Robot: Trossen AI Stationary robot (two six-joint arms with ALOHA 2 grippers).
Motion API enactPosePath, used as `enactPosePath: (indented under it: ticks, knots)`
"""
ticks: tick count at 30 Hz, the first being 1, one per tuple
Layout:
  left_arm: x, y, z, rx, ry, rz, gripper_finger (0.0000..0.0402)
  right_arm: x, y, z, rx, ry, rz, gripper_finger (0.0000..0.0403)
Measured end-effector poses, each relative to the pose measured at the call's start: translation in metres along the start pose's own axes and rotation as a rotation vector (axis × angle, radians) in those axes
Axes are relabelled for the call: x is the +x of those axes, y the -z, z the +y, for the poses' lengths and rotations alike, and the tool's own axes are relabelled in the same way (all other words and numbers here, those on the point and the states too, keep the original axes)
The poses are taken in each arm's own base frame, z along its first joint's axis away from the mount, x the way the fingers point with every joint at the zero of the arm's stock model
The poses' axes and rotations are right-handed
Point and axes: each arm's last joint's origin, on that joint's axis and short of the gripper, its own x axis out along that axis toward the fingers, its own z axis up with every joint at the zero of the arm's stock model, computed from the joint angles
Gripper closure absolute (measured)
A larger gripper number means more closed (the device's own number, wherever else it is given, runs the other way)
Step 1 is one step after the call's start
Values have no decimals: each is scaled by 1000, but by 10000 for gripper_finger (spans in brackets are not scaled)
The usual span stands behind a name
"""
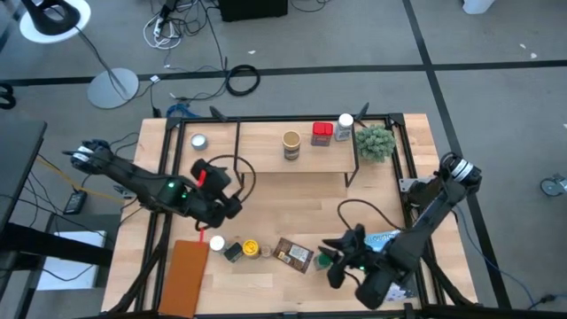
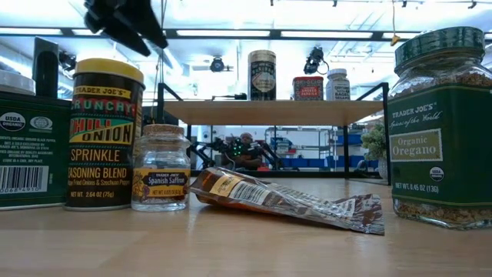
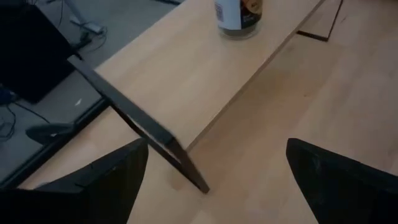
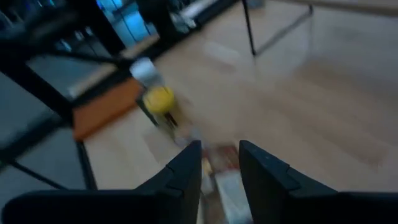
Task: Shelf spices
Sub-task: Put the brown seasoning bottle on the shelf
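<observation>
My left arm reaches in from the bench's left edge, elbow bent, its left pincer (image 1: 221, 202) hanging released and empty above the bench (image 1: 266, 275), just off the front left corner of the shelf (image 1: 266, 152). My right arm folds down from the right side, its right pincer (image 1: 335, 266) high above the front of the bench, fingers (image 4: 186, 167) drawn close with only a narrow gap; I cannot tell whether anything sits between them.

Below the right pincer lies the flat brown packet (image 1: 293, 254), its long axis slanting across the bench. Beyond it, below the left pincer, a yellow-topped jar (image 1: 251, 248), a dark jar (image 1: 232, 252) and a white-topped bottle (image 1: 216, 242) stand upright in a short row.

On the shelf beyond both pincers, a tan-topped jar (image 1: 291, 143), a red jar (image 1: 322, 134) and a white-capped bottle (image 1: 345, 127) stand upright.
</observation>
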Motion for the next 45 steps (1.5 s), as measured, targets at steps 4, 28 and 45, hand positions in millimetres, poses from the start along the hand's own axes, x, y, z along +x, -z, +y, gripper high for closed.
enactPosePath:
  ticks: [4, 28, 45]
  knots:
    - [-7, 14, 18, -30, 21, -20, 14, 15, -15, 12, 30, -48, -64, 328]
    - [-18, 63, 104, -6, 57, -170, 14, 137, -62, 9, -22, 211, -273, 402]
    - [-18, 65, 106, 37, 52, -145, 14, 196, -114, -70, 120, 467, -56, 403]
